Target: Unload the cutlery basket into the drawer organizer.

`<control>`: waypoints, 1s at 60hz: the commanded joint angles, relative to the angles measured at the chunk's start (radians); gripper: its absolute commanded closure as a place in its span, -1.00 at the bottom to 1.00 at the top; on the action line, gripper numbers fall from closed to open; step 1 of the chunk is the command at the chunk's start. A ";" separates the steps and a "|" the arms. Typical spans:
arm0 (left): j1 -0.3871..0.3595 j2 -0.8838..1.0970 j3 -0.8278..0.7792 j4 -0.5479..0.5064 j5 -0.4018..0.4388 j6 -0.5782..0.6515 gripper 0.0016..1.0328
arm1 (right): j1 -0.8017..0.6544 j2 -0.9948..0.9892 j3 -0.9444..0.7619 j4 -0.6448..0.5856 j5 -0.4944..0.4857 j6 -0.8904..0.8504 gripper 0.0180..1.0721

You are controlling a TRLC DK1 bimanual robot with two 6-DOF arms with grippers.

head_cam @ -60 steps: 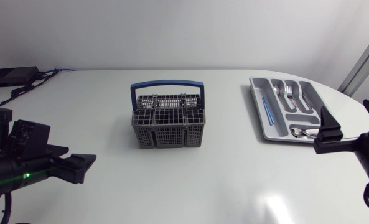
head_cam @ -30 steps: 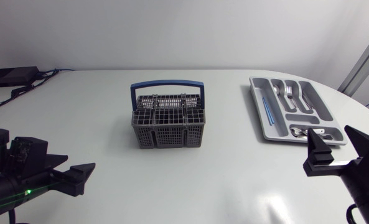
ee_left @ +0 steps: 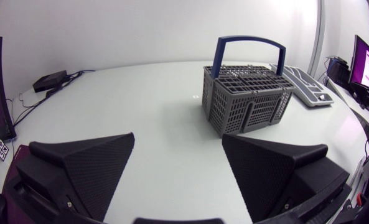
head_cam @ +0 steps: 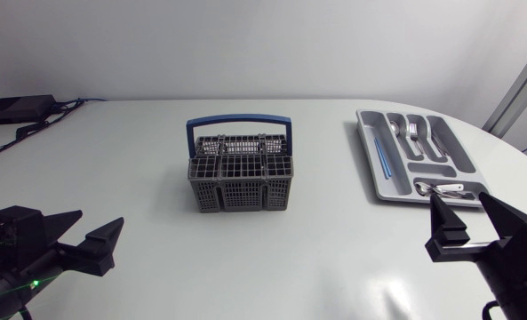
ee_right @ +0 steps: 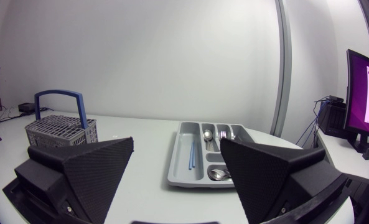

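Basket [head_cam: 240, 173]: contents not determinable, as the top grid hides the inside. Organizer [head_cam: 366, 147]: near edge partly covered by the right gripper [head_cam: 461, 203] from above, and partly behind the basket in the left wrist view. Small cutlery pieces are indistinct.

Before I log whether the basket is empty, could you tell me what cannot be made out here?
1. Contents of the cutlery basket: head and left wrist views, its grid top and mesh walls hide the inside.
2. Near corner of the drawer organizer: right wrist view, a finger of the right hand covers it.
3. The cutlery pieces in its near-end compartment: head view, too small to identify.
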 commanded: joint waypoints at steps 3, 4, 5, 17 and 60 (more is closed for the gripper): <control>0.029 -0.060 -0.056 0.057 -0.004 -0.008 -0.91 | 0.007 -0.004 -0.018 -0.003 -0.001 0.029 -0.91; 0.034 -0.071 -0.063 0.068 -0.004 -0.009 -0.91 | 0.007 -0.004 -0.018 -0.003 -0.001 0.029 -0.91; 0.040 -0.083 -0.071 0.080 -0.004 -0.010 -0.91 | 0.007 -0.004 -0.018 -0.003 -0.001 0.029 -0.91; 0.086 -0.189 -0.140 0.185 -0.004 -0.019 -0.91 | 0.007 -0.004 -0.018 -0.003 -0.001 0.029 -0.91; -0.032 0.038 -0.146 0.257 -0.108 0.059 -0.92 | 0.007 -0.004 -0.018 -0.003 -0.001 0.029 -0.91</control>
